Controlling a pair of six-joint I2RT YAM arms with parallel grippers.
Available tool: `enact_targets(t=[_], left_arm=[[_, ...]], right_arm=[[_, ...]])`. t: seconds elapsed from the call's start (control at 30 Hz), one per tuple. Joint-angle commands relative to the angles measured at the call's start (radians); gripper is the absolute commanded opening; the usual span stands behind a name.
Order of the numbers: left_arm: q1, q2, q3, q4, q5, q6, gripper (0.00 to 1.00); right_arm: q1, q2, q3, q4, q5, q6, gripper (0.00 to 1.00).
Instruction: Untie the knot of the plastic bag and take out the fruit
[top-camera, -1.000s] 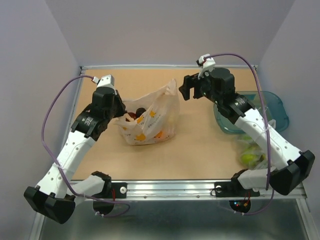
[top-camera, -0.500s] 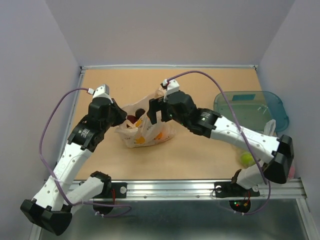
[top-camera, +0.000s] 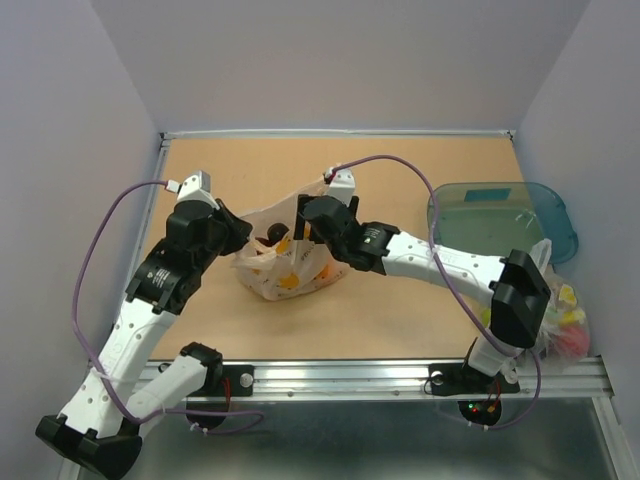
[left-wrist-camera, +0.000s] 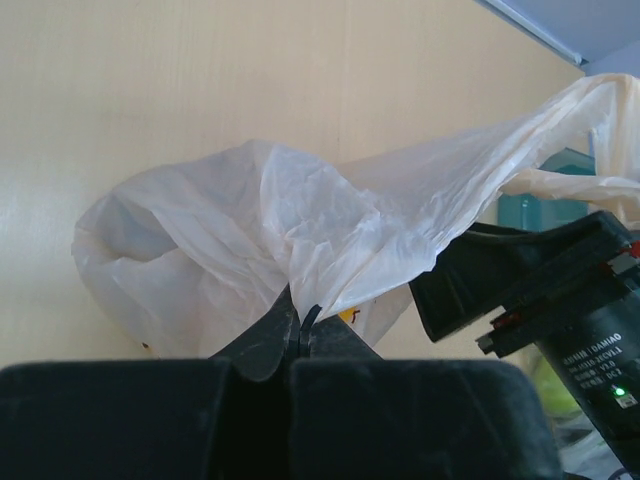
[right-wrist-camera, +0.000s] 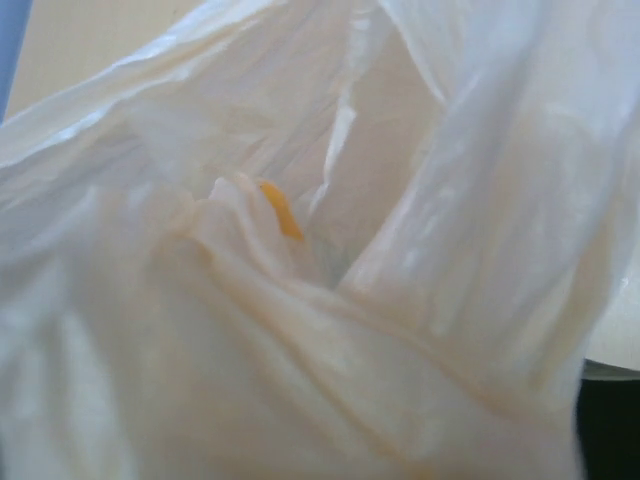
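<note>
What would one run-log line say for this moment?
left tool: shut on thin whitish-peach plastic bag | right tool: at bag's mouth, state unclear | dark red fruit: inside bag

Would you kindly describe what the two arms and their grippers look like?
The left arm and right arm have white link shells and black joint housings. The left gripper and right gripper are black and two-fingered. A purple cable loops along each arm to a white wrist camera.

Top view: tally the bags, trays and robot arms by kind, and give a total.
Plastic bags: 2, the plastic bag and a clearer bag
Teal tray: 1
Robot arms: 2, left arm and right arm
Total: 5
</note>
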Motion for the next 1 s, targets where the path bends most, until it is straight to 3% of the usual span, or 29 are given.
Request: enact_targets(t=[0.0,0.07,0.13,0.27,0.37,0.63,0.77,0.87,0.9,0.97], left_arm=[[-0.002,-0.042,0.002,0.019,-0.022,0.003,0.00],[-0.002,-0.054,0.001,0.009,-0.034,0.013,0.00],[-0.002,-0.066,-0.007,0.000,-0.076,0.020,0.00],[-0.002,-0.066,-0.044,0.011,-0.134,0.014,0.00],[0.000,-0.056,-0.080,0.041,-0.137,-0.006,0.00],[0.058,-0.008,-0.168,0.133,-0.166,-0.010,0.00],[0.081,0.029,-0.168,0.170,-0.120,0.028,0.00],[0.079,0.052,-0.153,0.189,-0.036,0.075,0.00],[0.079,0.053,-0.148,0.186,-0.010,0.086,0.00],[0.079,0.061,-0.131,0.164,0.007,0.108,0.00]], right_arm=[[-0.002,0.028,0.024,0.054,0.139,0.081,0.83],[-0.014,0.024,-0.014,0.054,0.142,0.103,0.72],[-0.037,0.002,-0.092,0.054,0.129,0.143,0.41],[-0.081,-0.074,-0.267,0.054,0.125,0.196,0.09],[-0.120,-0.169,-0.432,0.054,0.109,0.242,0.01],[-0.151,-0.401,-0.767,0.053,0.008,0.348,0.01],[-0.149,-0.484,-0.780,0.054,-0.104,0.222,0.05],[-0.147,-0.574,-0.713,0.051,-0.221,0.002,0.32],[-0.147,-0.594,-0.690,0.048,-0.249,-0.108,0.53],[-0.147,-0.621,-0.593,0.039,-0.325,-0.211,0.71]])
